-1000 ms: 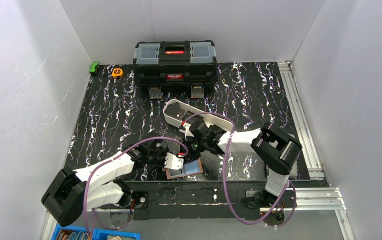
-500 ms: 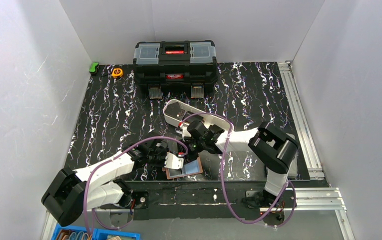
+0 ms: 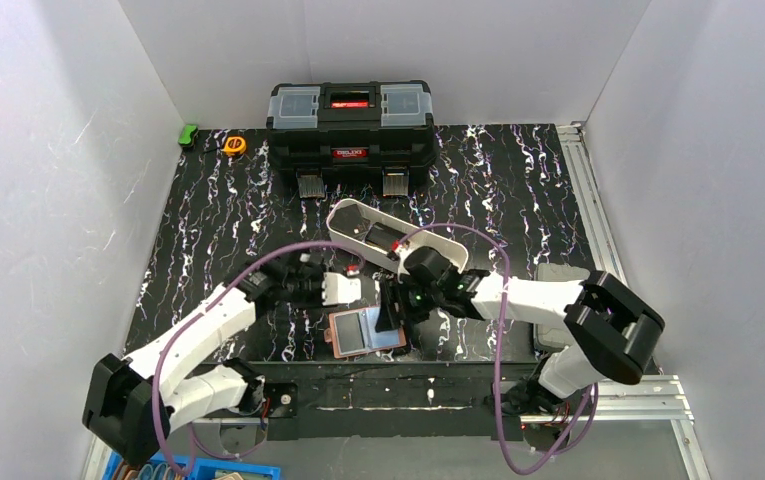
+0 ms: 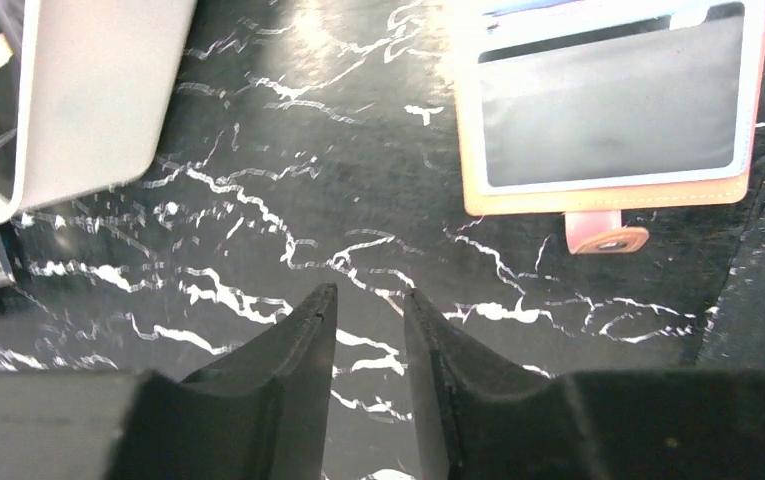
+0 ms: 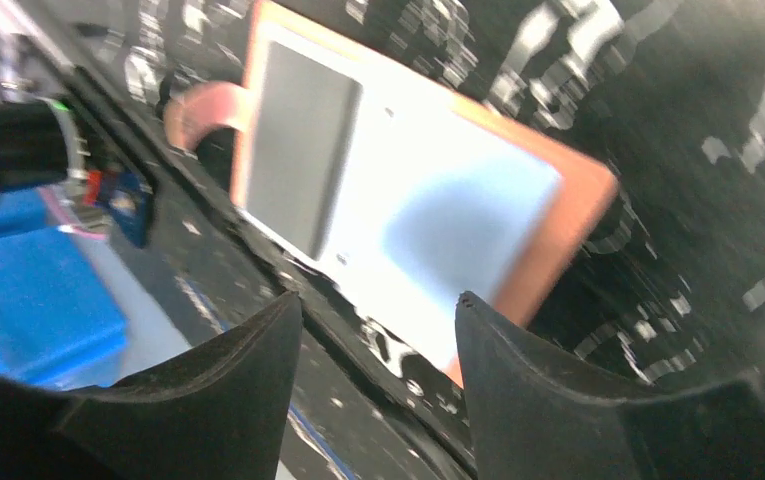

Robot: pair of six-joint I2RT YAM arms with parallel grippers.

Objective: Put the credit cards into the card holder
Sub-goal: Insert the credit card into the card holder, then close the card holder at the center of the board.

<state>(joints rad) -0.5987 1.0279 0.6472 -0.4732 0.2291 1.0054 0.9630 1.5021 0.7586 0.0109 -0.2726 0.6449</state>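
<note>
Right wrist: open card holder

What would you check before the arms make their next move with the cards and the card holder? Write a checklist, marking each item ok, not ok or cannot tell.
1. Card holder lies open and flat: ok.
2. Left gripper empty, apart from the holder: ok.
3. Right gripper open, empty, above the holder: ok.
4. Pale card fully seated in a slot: cannot tell, the view is blurred.
5. Another card waiting in the white tray: cannot tell.
</note>
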